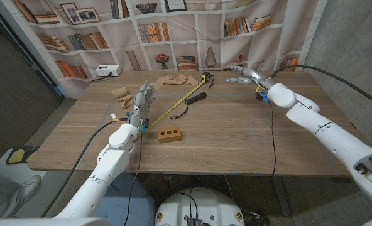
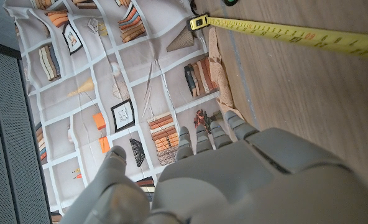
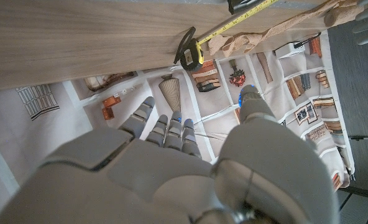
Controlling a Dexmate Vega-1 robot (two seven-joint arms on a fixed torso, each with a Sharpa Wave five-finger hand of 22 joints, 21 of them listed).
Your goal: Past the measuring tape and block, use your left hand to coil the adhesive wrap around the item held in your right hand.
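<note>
The tan adhesive wrap [image 1: 167, 80] lies crumpled at the table's far side, with a rolled piece [image 1: 120, 93] to its left. In the left wrist view the wrap [image 2: 218, 81] lies just beyond my fingertips. My left hand [image 1: 142, 103] hovers between the two pieces, fingers straight and holding nothing; its palm side shows in its wrist view. My right hand [image 1: 246, 74] is raised at the far right of the table, and in its wrist view [image 3: 184, 168] the fingers are spread with nothing between them. The yellow measuring tape [image 1: 173, 103] runs diagonally, its case [image 1: 205, 76] at the far end. The brown block [image 1: 170, 134] sits near me.
A black strapped object [image 1: 195, 98] lies right of the tape. A white box [image 1: 107, 71] stands at the far left edge. A bookshelf-print backdrop [image 1: 192, 31] hangs behind the wooden table [image 1: 236, 138]. Tape case [image 3: 190, 53] and wrap [image 3: 252, 40] show past my right hand.
</note>
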